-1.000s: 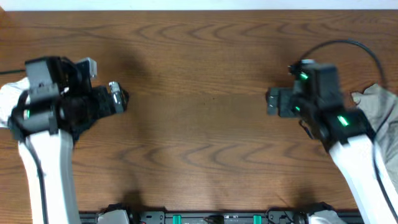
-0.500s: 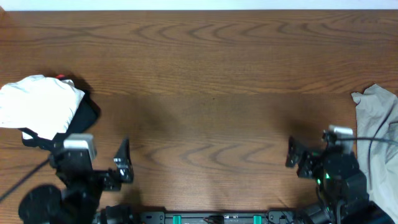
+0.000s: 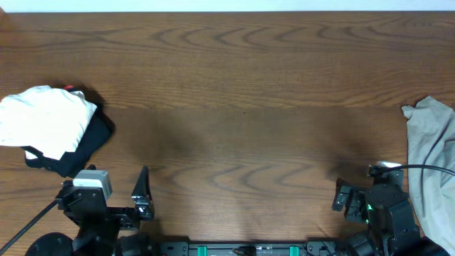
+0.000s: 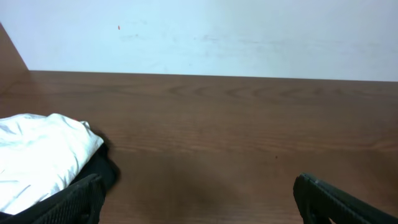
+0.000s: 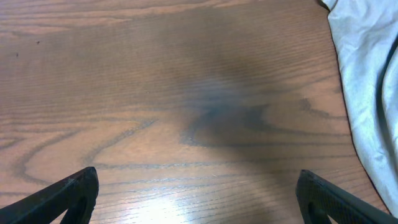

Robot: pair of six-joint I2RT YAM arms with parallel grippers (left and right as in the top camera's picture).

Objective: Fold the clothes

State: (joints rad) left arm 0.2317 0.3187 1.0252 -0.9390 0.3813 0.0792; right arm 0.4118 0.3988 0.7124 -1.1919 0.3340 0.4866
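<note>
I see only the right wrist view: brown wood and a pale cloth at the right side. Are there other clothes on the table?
Observer: Yes. A white garment lies at the left edge of the table, on top of a black garment.
Operator: Does the left pincer hold one of them?
Observer: No. The left pincer is open and holds nothing.
Operator: Where does my pale cloth end?
Observer: From above, the pale cloth starts about halfway up the table and runs down along the right border to the bottom of the picture.

Grey garment runs off the right edge; white garment covers part of dark cloth.
</note>
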